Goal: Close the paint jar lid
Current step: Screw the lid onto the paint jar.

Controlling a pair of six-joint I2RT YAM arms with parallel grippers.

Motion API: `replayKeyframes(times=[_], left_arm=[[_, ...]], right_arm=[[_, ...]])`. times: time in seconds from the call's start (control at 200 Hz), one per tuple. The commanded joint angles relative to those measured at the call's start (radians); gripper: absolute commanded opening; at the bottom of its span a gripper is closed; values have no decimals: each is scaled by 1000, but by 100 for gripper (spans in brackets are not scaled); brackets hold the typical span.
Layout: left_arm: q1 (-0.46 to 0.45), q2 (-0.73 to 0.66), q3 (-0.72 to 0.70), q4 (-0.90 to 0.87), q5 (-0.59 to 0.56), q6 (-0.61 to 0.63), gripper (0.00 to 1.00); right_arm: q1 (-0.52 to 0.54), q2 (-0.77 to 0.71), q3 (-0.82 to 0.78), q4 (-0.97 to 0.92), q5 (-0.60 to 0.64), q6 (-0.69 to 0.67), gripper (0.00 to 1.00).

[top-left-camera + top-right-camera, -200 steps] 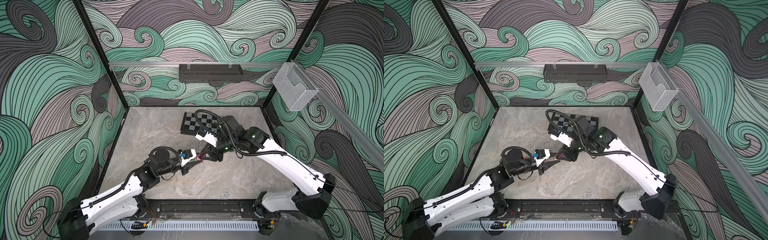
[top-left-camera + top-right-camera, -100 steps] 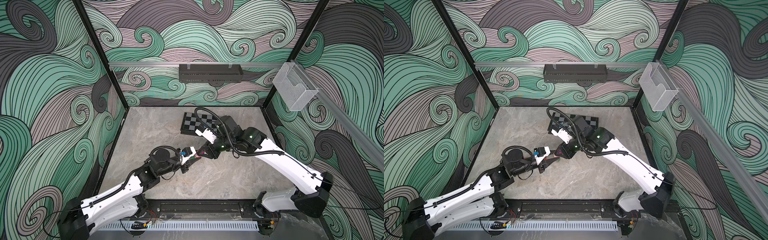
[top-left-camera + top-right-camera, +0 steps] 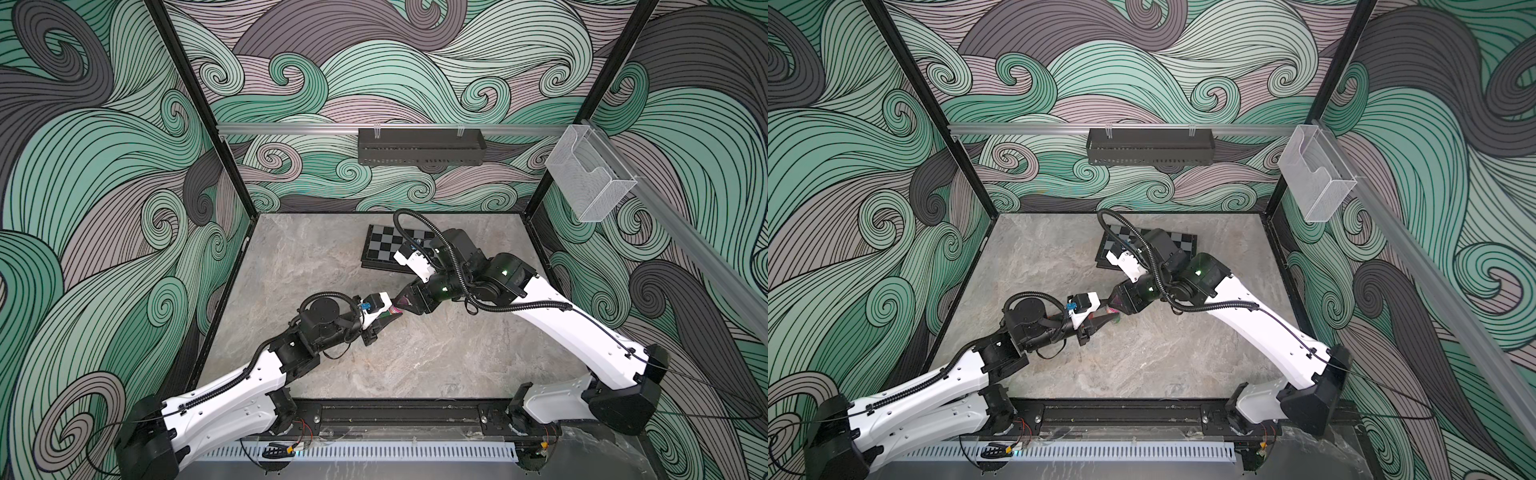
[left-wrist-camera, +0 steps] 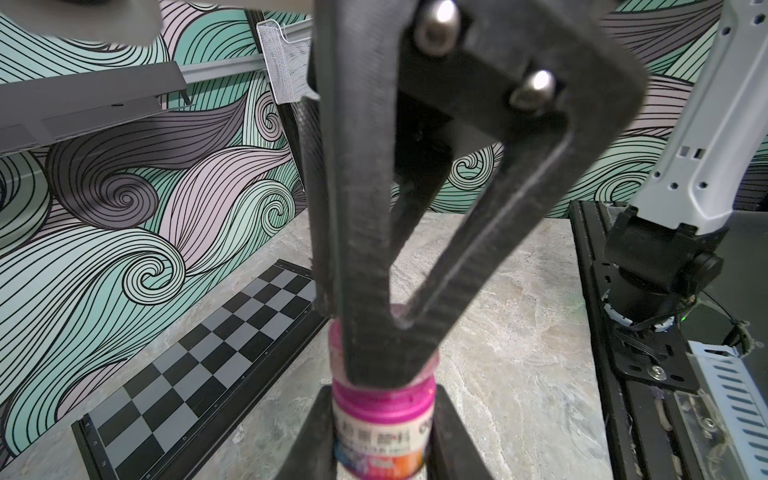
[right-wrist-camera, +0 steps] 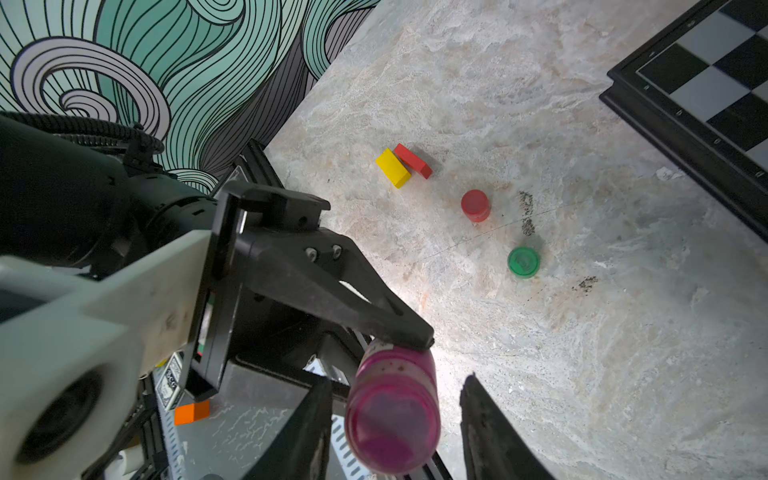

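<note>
Room: swirl-papered booth, marbled table, chessboard at the back.
Jar: the paint jar is held above the table's middle, pinched at its body by the left gripper.
Just changed: the right gripper has let go. Its jaws now stand spread, with a gap either side of the magenta lid.
Meaning: probably a re-grip between twists, or the lid is already tight; I cannot tell which.
Views: only the right wrist view shows those gaps — in the left wrist view the right gripper itself covers the lid, and both top views give just a sliver of magenta.
</note>
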Motion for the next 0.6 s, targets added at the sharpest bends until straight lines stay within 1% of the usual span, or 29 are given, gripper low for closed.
replayKeyframes(times=[0.0, 0.195, 0.275, 0.375, 0.53, 0.595], left_arm=[[-2, 3, 4, 39, -12, 1, 2], [-2, 2, -1, 40, -12, -1, 2], [-2, 0, -1, 40, -8, -3, 2], [-2, -3, 1, 33, 23, -4, 1], [-2, -12, -1, 5, 67, -19, 2], [0, -10, 1, -14, 88, -27, 2]], right_arm=[[3, 16, 39, 5, 22, 4, 56], [-38, -12, 52, 3, 29, 4, 71], [-63, -29, 41, 3, 14, -29, 77], [-81, -53, 23, 4, -29, -170, 84], [-96, -99, -15, 13, -152, -449, 86], [-96, -129, -49, 13, -219, -587, 86]])
